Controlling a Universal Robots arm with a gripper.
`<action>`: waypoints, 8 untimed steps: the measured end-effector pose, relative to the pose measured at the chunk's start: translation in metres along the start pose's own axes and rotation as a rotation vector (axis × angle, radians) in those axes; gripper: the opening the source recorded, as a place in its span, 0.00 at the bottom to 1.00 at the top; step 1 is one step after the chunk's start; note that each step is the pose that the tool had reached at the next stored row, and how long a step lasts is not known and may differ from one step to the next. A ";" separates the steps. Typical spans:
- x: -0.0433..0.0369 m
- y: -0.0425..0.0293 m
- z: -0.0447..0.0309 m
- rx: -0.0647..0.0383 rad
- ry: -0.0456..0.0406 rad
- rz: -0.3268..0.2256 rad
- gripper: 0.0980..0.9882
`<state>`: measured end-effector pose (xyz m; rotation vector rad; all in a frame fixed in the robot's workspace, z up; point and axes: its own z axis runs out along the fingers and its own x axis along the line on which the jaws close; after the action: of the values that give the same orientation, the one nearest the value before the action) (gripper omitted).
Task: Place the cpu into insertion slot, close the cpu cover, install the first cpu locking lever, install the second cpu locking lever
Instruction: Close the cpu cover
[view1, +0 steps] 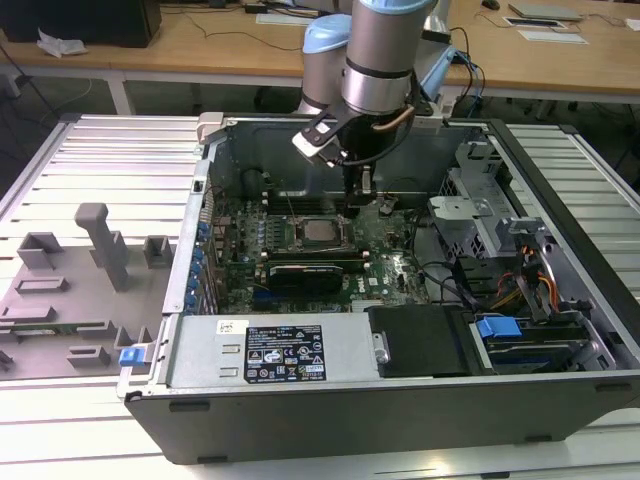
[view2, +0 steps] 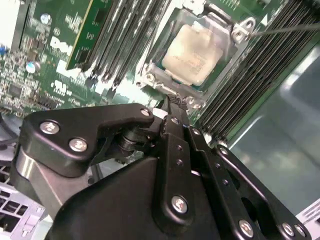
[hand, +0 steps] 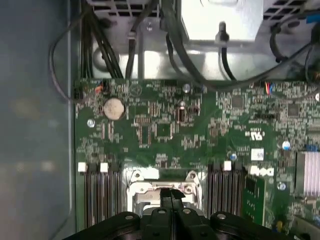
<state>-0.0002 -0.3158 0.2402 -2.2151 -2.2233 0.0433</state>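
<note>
Gripper (view2: 174, 104), fingers pressed narrow with nothing visible between them, tip just beside the insertion slot (view2: 150, 80). Cpu (view2: 192, 50) lies in this slot, cpu cover (view2: 221, 27) framing it.

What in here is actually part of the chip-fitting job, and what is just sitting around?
Job: cpu, cpu cover, insertion slot, end effector at the slot's edge.
Lying about: grey blocks outside the case, coin battery, blue-tabbed drive bay, cables.
</note>
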 end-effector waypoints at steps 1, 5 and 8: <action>0.0000 -0.0032 0.0001 -0.002 0.0000 0.000 0.01; 0.0001 -0.0169 0.0017 -0.022 -0.0003 0.000 0.01; 0.0002 -0.0278 0.0065 -0.031 -0.0002 0.000 0.01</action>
<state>-0.0282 -0.3159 0.2343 -2.2310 -2.2389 0.0093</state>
